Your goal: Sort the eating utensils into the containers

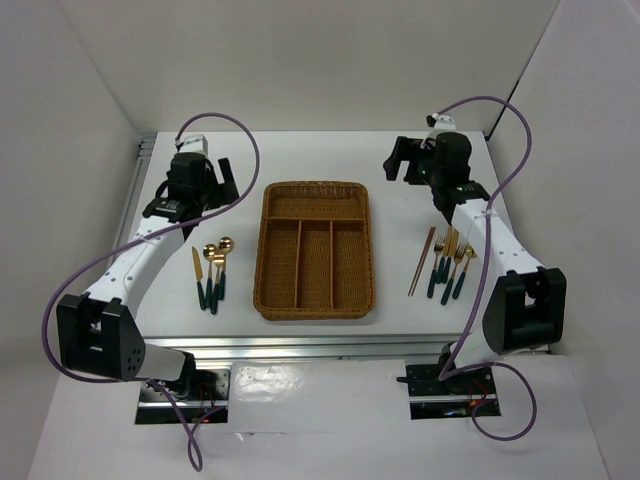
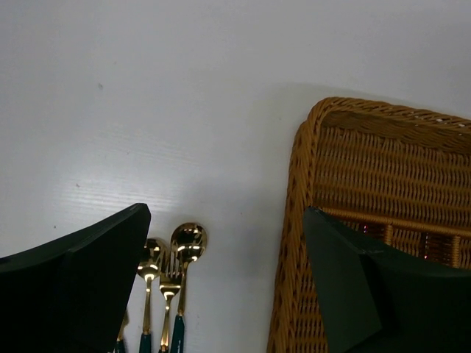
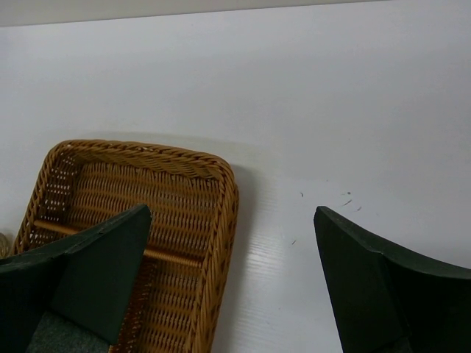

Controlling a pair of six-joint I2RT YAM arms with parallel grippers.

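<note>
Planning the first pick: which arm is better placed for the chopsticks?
Right, likely. The chopsticks lie right of the wicker tray, on the open right gripper's side; the left gripper is across the tray.

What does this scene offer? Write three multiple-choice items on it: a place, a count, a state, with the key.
1. Relative to the tray, the chopsticks lie: A) inside B) left C) right.
2. The tray's long sections number: A) three B) two C) five.
3. The left claw is: A) shut on a spoon B) open C) shut on a fork.
Key: 1 C, they lie past its right rim; 2 A, three run lengthwise; 3 B, its jaws stand wide, gripping nothing.
</note>
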